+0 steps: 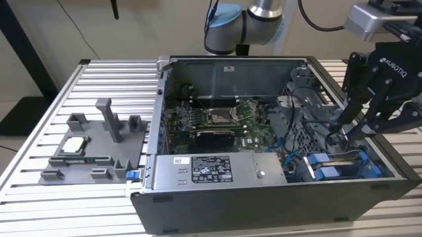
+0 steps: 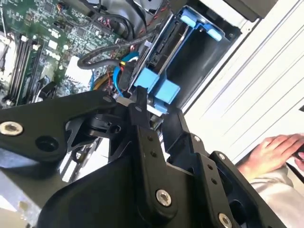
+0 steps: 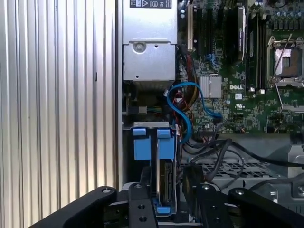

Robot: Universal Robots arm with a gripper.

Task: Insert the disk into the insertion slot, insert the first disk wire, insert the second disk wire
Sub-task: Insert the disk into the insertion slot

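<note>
In the exterior view an open computer case [image 1: 264, 202] lies on a ribbed metal counter [image 1: 39, 197], with a grey parts tray [image 1: 92, 163] right beside the case at the exterior view's left. The black gripper [image 1: 343, 134] reaches down into the case at the exterior view's right, its jaws apart just above the insertion slot [image 1: 372, 170] – the disk [image 1: 337, 160] sits between the slot's blue rails, near the grey power-supply box [image 1: 218, 170].

In the second wrist view the gripper [image 2: 159, 111] hangs close over the blue tabs [image 2: 156, 88] of the disk [image 2: 164, 42], which stands edge-on inside the dark slot [image 2: 199, 57]. A person's hand [image 2: 275, 147] rests outside the case.

In the first wrist view the disk [image 3: 164, 183] stands in the slot [image 3: 127, 161] between the fingers [image 3: 140, 204] – whether they touch it cannot be told. A blue cable [image 3: 183, 102] loops beside the circuit board [image 3: 237, 95].
</note>
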